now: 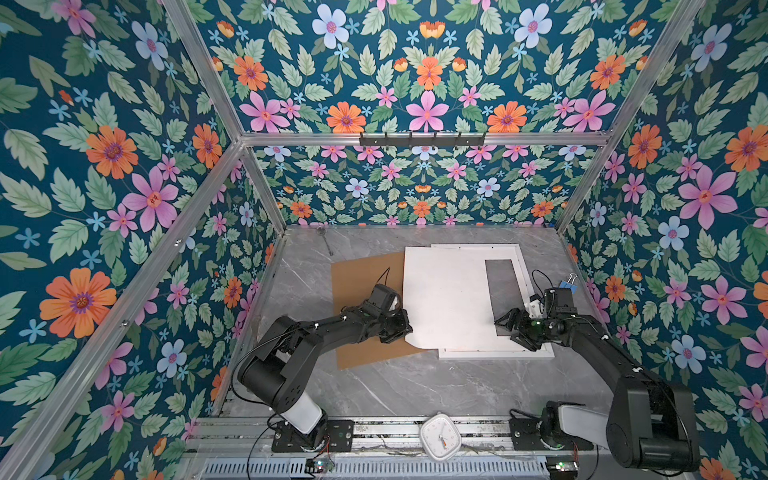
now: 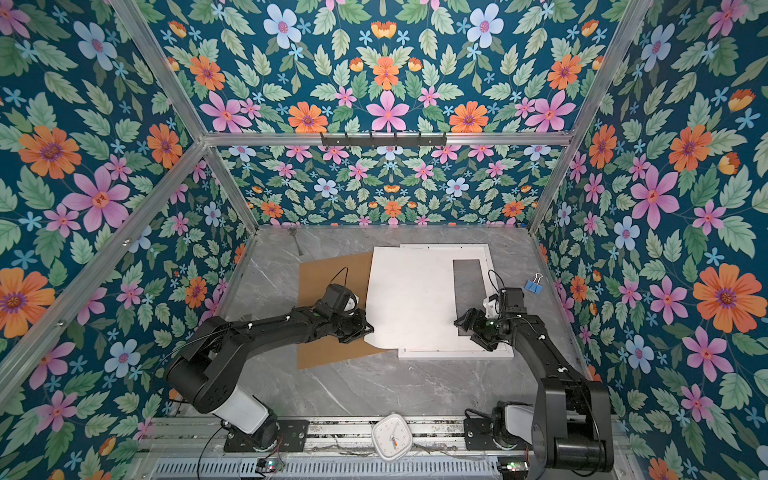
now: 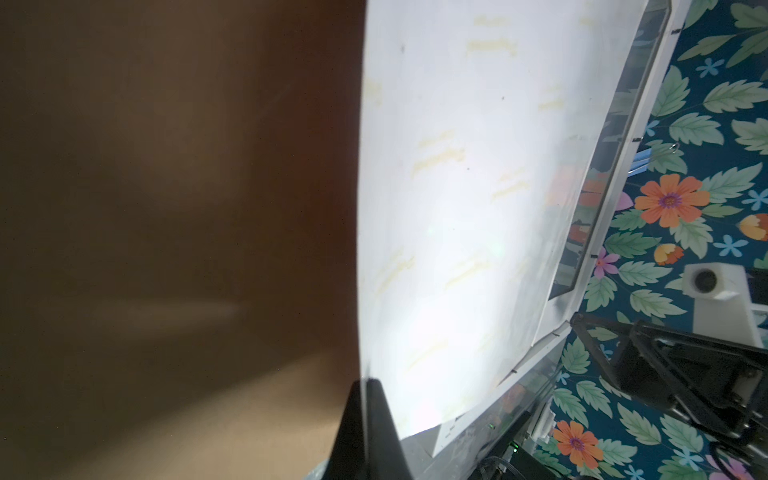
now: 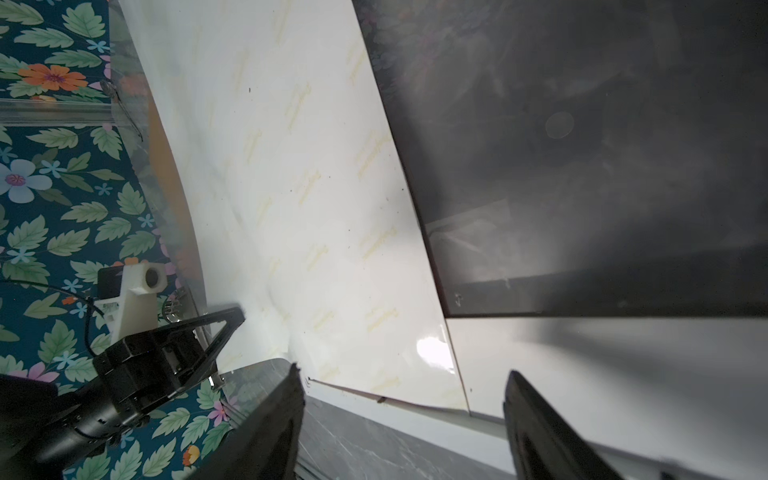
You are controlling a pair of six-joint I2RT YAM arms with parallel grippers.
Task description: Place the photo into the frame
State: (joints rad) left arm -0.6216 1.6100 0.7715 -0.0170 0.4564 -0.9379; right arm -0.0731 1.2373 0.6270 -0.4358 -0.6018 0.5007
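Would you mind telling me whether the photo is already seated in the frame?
Not yet: the photo, white back up, overhangs the frame leftward, its edge pinched by the left gripper.

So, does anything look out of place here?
Yes: the photo, white back up, sits partly off the frame, overhanging the brown board. Its near corner bends where the left gripper pinches it.

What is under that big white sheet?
The sheet covers part of a white frame on the right and a brown board on the left. Its underside is hidden.
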